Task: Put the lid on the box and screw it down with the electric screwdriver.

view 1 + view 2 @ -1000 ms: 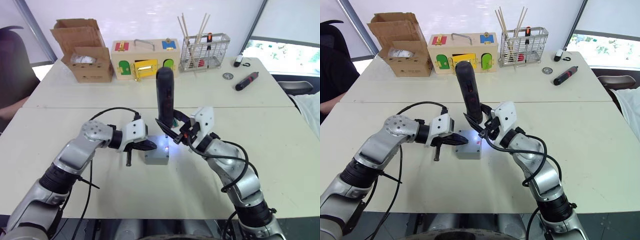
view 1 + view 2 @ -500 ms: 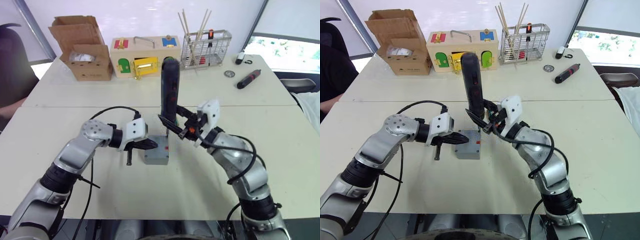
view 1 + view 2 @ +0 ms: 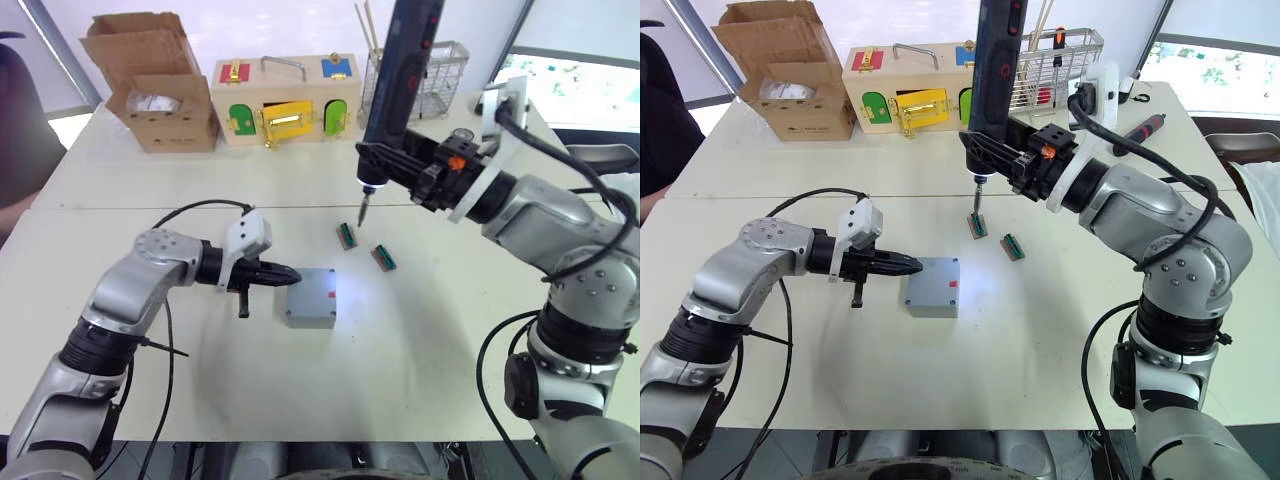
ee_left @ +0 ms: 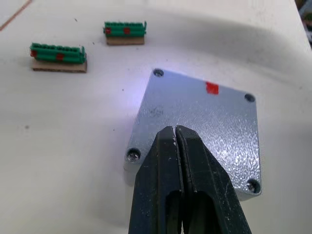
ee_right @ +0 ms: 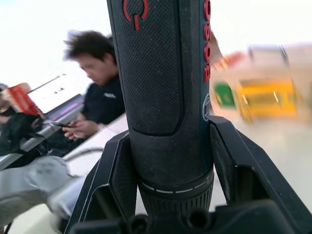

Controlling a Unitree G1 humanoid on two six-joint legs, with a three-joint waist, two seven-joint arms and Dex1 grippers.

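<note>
Left wrist view: the left gripper (image 4: 176,134) is seen with its two black fingers pressed together, nothing held between them; their tips are laid over the near edge of the lid (image 4: 200,129), which is seated flat on the box (image 3: 310,298) with a screw hole at each corner and a small red mark near the edge farthest from the tips; whether the tips touch the lid cannot be told. Just beyond the box, past the closed jaws, two small green connector blocks (image 4: 58,52) are laid on the white table (image 3: 420,350), apart from each other and from the box.

In the head views the right gripper (image 3: 385,165) is raised well above the table and well apart from the left gripper; its jaws are clamped on the lower body of the electric screwdriver (image 3: 400,70), which is held nearly upright, its thin metal bit (image 3: 363,208) pointed downward below the jaws, over the farther green block and clear of the box. In the right wrist view the tool's black textured body is gripped from both sides by the fingers (image 5: 239,156); a seated person (image 5: 92,92) is seen blurred behind it.
</note>
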